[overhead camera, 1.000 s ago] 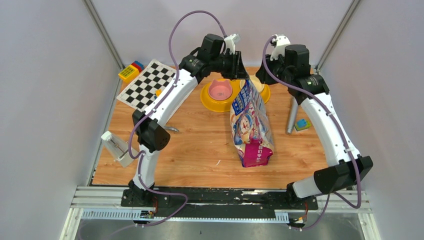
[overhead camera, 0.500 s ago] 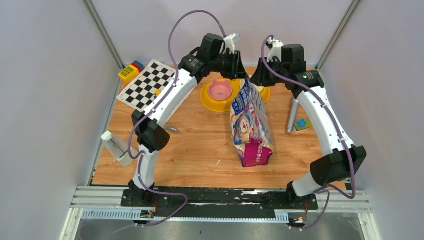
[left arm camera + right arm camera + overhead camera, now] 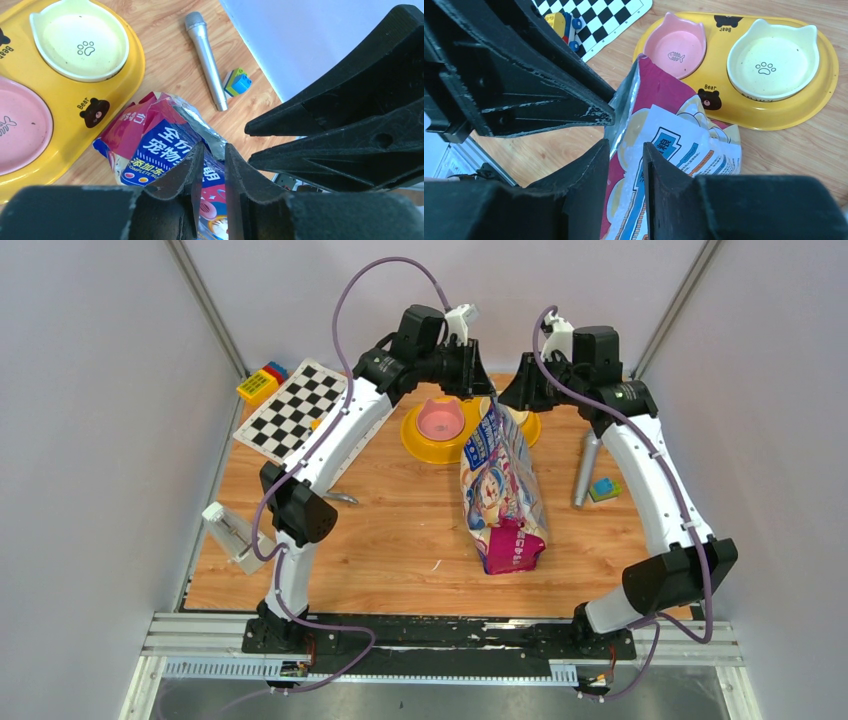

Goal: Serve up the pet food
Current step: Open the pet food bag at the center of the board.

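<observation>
The left (image 3: 210,165) gripper, with the right one open and empty next to it, is closing on the torn top edge of the glossy blue-and-pink pet food bag (image 3: 503,485) just beside the yellow double-bowl feeder (image 3: 418,440).

From my station I see pale grey-lilac booth walls (image 3: 90,440) on three sides, warm wood-grain tabletop (image 3: 400,530), silver aluminium rail (image 3: 430,640) along its near edge, even light.

Glossy foil-lined bag (image 3: 503,480) on a matt wood-grain table (image 3: 400,530).
</observation>
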{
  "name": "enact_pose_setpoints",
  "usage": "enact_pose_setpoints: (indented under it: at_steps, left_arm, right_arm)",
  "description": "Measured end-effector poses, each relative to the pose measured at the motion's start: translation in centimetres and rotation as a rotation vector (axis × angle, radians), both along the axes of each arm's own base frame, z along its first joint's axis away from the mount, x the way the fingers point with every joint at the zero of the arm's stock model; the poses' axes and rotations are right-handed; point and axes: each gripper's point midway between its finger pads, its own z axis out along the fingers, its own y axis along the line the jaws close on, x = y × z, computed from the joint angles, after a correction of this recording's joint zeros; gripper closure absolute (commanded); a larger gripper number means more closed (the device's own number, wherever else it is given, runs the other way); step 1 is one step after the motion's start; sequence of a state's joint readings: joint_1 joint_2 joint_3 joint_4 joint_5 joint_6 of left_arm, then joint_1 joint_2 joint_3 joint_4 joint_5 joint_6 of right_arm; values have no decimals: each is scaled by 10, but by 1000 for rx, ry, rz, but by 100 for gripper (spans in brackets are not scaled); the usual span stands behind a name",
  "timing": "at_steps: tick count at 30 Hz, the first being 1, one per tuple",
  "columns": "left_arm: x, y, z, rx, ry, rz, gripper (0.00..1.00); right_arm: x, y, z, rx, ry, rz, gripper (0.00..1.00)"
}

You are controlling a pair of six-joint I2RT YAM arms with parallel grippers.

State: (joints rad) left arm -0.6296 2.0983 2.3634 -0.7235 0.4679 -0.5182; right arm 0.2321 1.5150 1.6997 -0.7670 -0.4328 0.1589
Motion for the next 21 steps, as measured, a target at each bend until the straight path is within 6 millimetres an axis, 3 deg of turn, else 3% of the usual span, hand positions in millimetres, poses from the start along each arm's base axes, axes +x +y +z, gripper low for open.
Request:
enact_pose_setpoints:
  at_steps: [6, 15, 21]
  left_arm:
    - [0, 0, -2, 2, 3, -1, 76]
    - [0, 0, -5, 6, 9, -2, 98]
    - [0, 0, -5, 6, 10, -1, 100]
  right_arm:
    - [-4, 3, 3, 16, 0, 17, 67]
    - [-3, 5, 1, 21, 10, 27, 67]
    - [0, 8, -6, 25, 33, 37, 66]
